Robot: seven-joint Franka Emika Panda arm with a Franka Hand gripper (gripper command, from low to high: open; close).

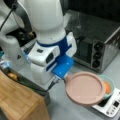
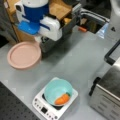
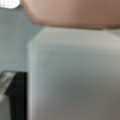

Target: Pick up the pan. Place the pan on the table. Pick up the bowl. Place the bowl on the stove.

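A: What carries everything for you here?

B: The grey table [image 2: 82, 57], matte and flat; you see it in both front views.

A: What sits directly on it?

B: You've got the white stove [image 2: 47, 106] near a front view's bottom. The silver toaster oven [image 2: 106, 96] is at that view's right, well apart from the stove. The wooden board [image 1: 20, 102] is at a front view's bottom left. The pink pan [image 2: 23, 55] is over the table at a front view's left; you can't tell if it touches the surface.
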